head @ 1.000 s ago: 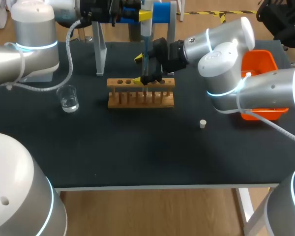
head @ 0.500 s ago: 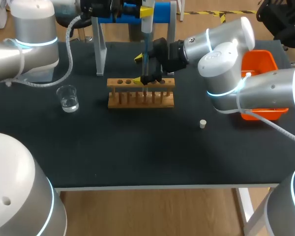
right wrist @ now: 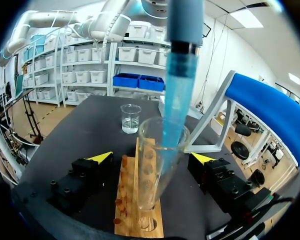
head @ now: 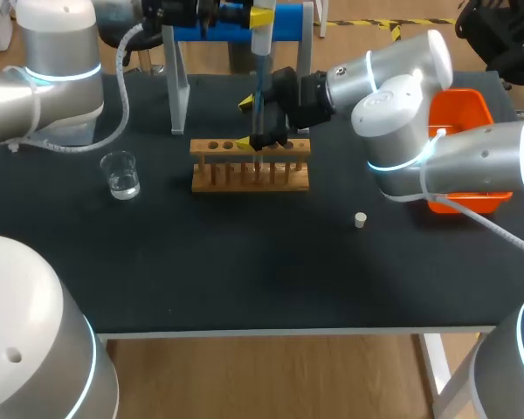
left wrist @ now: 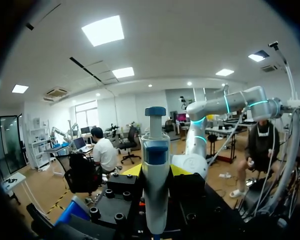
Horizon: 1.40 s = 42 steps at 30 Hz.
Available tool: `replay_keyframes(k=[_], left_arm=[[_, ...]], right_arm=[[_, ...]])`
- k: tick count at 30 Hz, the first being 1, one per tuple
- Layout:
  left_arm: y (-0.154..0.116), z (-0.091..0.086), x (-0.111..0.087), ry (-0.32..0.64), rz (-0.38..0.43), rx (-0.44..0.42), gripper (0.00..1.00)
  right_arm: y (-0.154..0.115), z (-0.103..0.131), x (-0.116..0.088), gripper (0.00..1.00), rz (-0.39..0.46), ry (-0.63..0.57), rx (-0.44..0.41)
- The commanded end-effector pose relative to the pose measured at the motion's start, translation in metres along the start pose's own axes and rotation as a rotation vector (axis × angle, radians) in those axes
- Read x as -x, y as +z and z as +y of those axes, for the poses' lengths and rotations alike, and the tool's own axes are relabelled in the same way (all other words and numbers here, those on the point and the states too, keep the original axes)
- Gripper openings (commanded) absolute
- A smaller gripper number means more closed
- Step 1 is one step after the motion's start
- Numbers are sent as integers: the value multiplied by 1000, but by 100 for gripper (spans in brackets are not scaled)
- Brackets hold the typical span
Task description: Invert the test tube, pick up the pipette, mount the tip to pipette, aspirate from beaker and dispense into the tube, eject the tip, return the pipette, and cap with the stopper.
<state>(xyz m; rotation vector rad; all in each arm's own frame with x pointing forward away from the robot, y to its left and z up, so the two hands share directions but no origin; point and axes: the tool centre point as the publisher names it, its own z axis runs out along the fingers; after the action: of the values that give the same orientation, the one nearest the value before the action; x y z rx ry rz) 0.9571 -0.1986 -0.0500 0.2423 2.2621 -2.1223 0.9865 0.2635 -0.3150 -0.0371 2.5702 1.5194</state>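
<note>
The left gripper (left wrist: 156,172) is clamped on the one pipette (left wrist: 155,145), a yellow tip showing on either side of its white and blue body. It holds the pipette upright over the far middle of the table (head: 244,262). One blue pipette tip (right wrist: 176,100) is mounted, and its point reaches down into the mouth of the single test tube (right wrist: 157,170).

That tube stands mouth up inside the right gripper (right wrist: 152,156), its lower part in the wooden rack (right wrist: 132,227). Whether the gripper clamps the glass or only brackets it cannot be told. Whether there is any liquid in the tube cannot be made out either.

The rack is the only one. It has a row of holes along its top board, some of them hidden by the gripper, and no other tube stands in it.

To the left of the rack is one glass beaker (head: 120,175) with a little clear liquid in the bottom. One small white stopper (head: 360,220) lies alone to the right of the rack and nearer. An orange bin (head: 461,113) sits at the far right, and the right arm hides what is in it. A blue-topped stand (head: 288,22) is at the far edge.
</note>
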Motion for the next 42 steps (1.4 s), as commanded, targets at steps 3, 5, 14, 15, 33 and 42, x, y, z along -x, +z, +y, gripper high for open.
replay_keyframes(k=[3, 5, 14, 15, 33, 42], left_arm=[[0, -7, -2, 4, -6, 11, 0], [1, -9, -2, 7, -6, 14, 0], [4, -17, -4, 16, -5, 29, 0], [4, -18, -4, 17, -5, 32, 0], [13, -33, -7, 33, -3, 63, 0], [15, -43, -9, 46, -2, 78, 0]], right_arm=[[-1, 0, 1, 100, 3, 0, -2], [-1, 0, 1, 100, 3, 0, -2], [-1, 0, 1, 100, 3, 0, -2], [-1, 0, 1, 100, 3, 0, -2], [-1, 0, 1, 100, 3, 0, -2], [-1, 0, 1, 100, 3, 0, -2]])
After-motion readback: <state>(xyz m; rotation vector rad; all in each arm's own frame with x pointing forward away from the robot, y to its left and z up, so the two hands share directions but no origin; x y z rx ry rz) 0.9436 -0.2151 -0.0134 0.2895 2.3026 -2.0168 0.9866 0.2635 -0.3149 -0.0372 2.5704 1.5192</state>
